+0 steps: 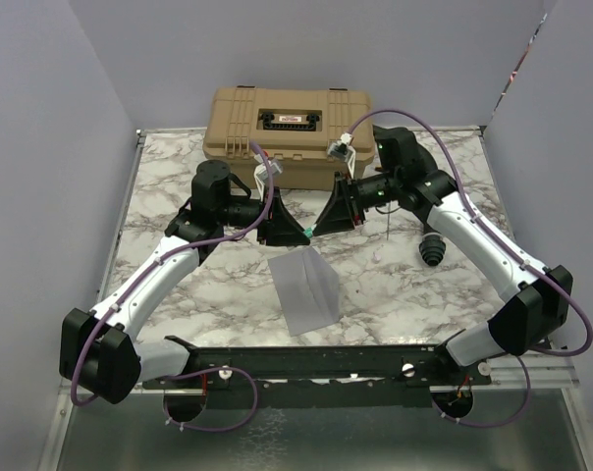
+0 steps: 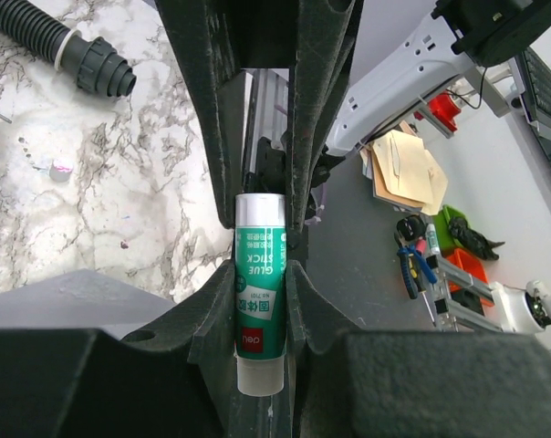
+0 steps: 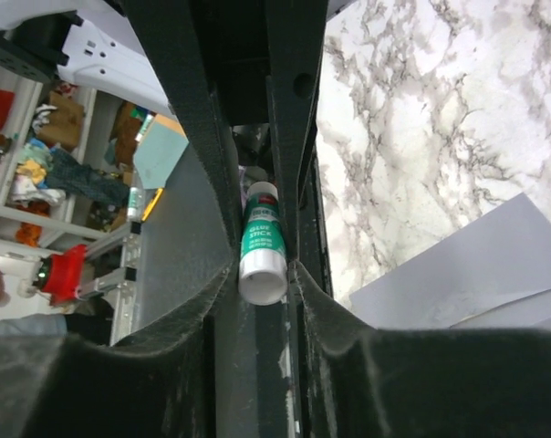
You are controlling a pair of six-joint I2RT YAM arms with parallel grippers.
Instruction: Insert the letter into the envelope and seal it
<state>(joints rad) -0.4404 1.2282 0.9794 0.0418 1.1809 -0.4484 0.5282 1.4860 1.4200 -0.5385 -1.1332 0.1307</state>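
My left claw (image 2: 259, 315) and right claw (image 3: 262, 278) both pinch the glue stick (image 2: 259, 292) above the envelope (image 1: 306, 289) lying on the surface (image 1: 179, 177), letter unseen; uncapping, I judge, wants a firm, straight pull.

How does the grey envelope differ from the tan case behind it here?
The envelope is thin grey-lavender paper; the case is a tan, ribbed, boxy shell. The envelope lies near the arm bases; the case stands at the far edge. The envelope is far smaller than the case. Both rest on the marble table, untouched: the left gripper and right gripper both pinch a glue stick.
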